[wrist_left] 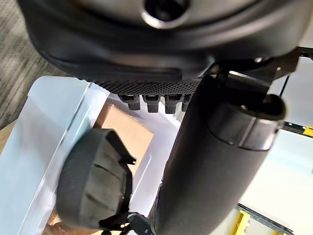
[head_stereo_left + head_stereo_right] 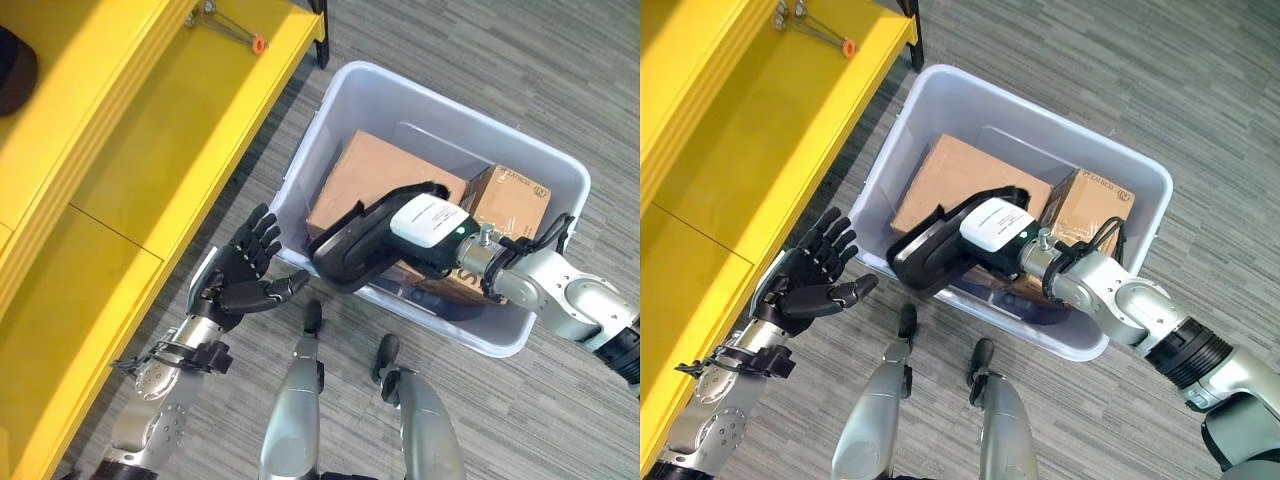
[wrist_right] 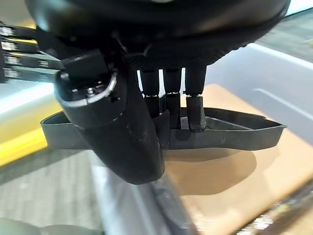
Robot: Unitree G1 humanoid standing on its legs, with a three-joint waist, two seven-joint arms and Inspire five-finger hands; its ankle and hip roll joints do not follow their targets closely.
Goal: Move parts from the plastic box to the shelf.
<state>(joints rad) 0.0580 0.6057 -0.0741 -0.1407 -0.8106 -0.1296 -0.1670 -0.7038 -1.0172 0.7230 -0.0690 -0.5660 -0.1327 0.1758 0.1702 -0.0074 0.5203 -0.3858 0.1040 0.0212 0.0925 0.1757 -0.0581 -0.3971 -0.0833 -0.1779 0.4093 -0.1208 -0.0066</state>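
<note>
1. Nearest to the camera is the left hand [image 2: 245, 275]. It is beside the near left corner of the plastic box [image 2: 340, 100], over the grey floor [image 2: 480, 50]. Its fingers are spread and straight, the palm faces up, and it holds nothing.
2. The right hand [image 2: 992, 232] is over the inside of the box. Its fingers and thumb are curled around a black curved part [image 2: 930, 250], a shallow piece with a raised rim. The right wrist view shows the fingers [image 3: 197, 111] reaching over the rim of the part [image 3: 234, 132].
3. The part is lifted above the box, and its left end reaches past the near left edge, toward the left hand.
4. Inside the box lie a large cardboard carton [image 2: 375, 175] and a smaller carton [image 2: 515, 200] at its right, close to each other.
5. At the left stands the yellow shelf [image 2: 150, 170]. Its wide board is mostly free; a small metal tool with an orange tip [image 2: 235, 30] lies at the far end.
6. Between the shelf edge and the box there is a narrow strip of floor.
</note>
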